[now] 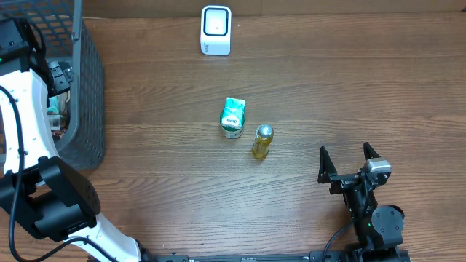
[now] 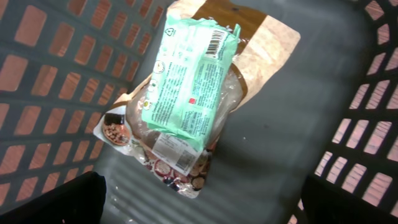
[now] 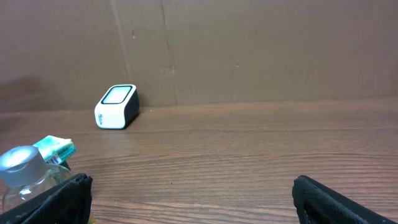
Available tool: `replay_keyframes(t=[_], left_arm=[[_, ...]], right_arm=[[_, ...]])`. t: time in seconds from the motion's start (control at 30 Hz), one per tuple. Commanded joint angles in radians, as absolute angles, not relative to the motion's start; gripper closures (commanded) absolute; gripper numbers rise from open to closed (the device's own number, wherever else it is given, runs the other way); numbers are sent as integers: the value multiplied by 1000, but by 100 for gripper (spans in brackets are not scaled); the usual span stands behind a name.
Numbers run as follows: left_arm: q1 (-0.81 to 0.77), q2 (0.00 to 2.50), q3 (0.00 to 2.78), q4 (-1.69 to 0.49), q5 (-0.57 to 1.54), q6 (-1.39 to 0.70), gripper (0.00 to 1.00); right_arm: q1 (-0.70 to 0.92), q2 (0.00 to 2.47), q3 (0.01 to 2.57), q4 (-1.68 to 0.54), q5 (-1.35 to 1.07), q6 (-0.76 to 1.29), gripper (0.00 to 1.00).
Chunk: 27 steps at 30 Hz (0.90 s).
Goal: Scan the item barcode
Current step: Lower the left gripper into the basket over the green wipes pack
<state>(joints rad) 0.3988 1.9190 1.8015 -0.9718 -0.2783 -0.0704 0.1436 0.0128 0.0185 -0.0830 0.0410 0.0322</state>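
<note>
Glossy mint-green packet [image 2: 193,81], barcode up, in grey lattice basket [image 1: 89,87]; left gripper [image 2: 199,208] poised above it, right gripper [image 1: 345,154] over wood table [image 1: 182,204]; both wide open, empty

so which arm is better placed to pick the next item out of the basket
Left. The left gripper hangs open inside the basket above the green packet; the right gripper sits open across the table, away from it.
</note>
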Motion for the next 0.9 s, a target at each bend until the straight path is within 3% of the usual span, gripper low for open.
replay_keyframes(t=[0.0,0.43,0.73,0.87], left_arm=[[402,1925,1869,-971,-204,-14,0],[552,1962,1983,-940,27,91,1],[574,2111,1983,-902,49,187,0],[574,2157,1983,-881,33,187,15]], right_arm=[[137,3,8,-81,39,29,0],[137,3,8,-81,39,28,0],[137,3,8,-81,39,28,0],[137,3,8,-81,39,28,0]])
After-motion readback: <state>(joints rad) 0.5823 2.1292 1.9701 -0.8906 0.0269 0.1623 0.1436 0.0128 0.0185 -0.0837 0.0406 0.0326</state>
